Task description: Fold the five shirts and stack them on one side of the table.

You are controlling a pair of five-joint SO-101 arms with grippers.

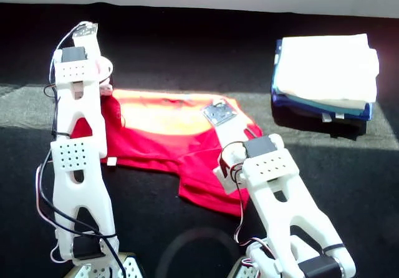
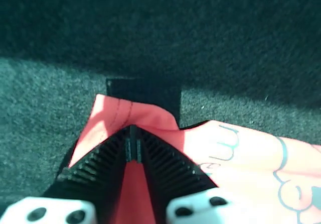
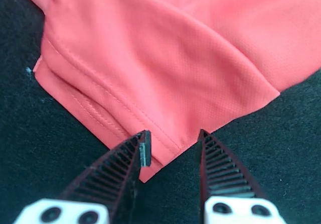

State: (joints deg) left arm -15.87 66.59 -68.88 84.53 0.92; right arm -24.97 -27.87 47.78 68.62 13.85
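A red shirt (image 1: pixel 168 134) lies partly spread in the middle of the dark table, and a light line drawing shows on the red shirt (image 2: pixel 251 158) in the left wrist view. My left gripper (image 2: pixel 131 136) is shut on a far-left edge of the cloth, which bunches up between its fingers; in the high view the left gripper (image 1: pixel 105 90) sits at the shirt's far-left corner. My right gripper (image 3: pixel 173 138) is open just over a hemmed corner of the red shirt (image 3: pixel 165 73), one finger on each side of it. The right arm (image 1: pixel 268 166) covers the shirt's near-right part.
A stack of folded shirts (image 1: pixel 325 72), white on top with blue and teal beneath, sits at the far right of the table. A band of sunlight crosses the dark table cloth (image 1: pixel 156 228). Cables hang along the left arm (image 1: pixel 78 166).
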